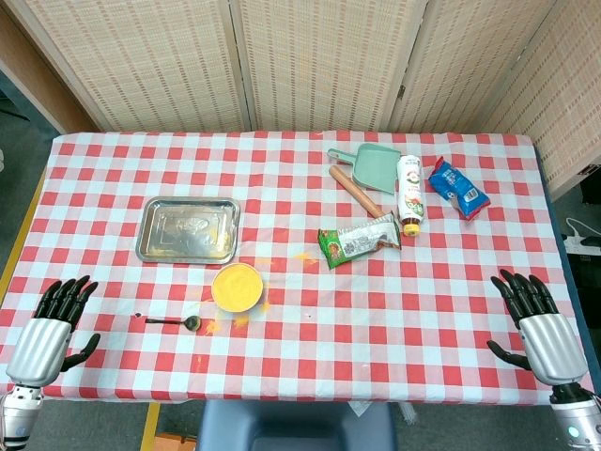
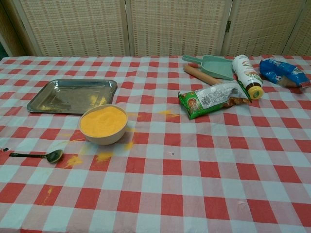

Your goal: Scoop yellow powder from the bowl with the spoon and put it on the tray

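A white bowl (image 1: pixel 237 287) (image 2: pixel 103 124) full of yellow powder stands left of the table's middle. Left of it a small dark spoon (image 1: pixel 175 322) (image 2: pixel 39 155) lies flat on the cloth, its bowl end toward the bowl. Behind them sits the metal tray (image 1: pixel 188 229) (image 2: pixel 73 96), holding nothing but faint yellow traces. My left hand (image 1: pixel 52 329) hovers at the near left table edge, fingers apart, holding nothing. My right hand (image 1: pixel 537 324) is at the near right edge, likewise open and far from the spoon. Neither hand shows in the chest view.
Yellow powder (image 2: pixel 103 156) is spilled on the cloth around the bowl and further right (image 2: pixel 167 113). At the back right lie a green dustpan (image 1: pixel 374 167), a wooden rolling pin (image 1: pixel 355 191), a bottle (image 1: pixel 409 194), a green snack packet (image 1: pixel 359 241) and a blue packet (image 1: pixel 457 188).
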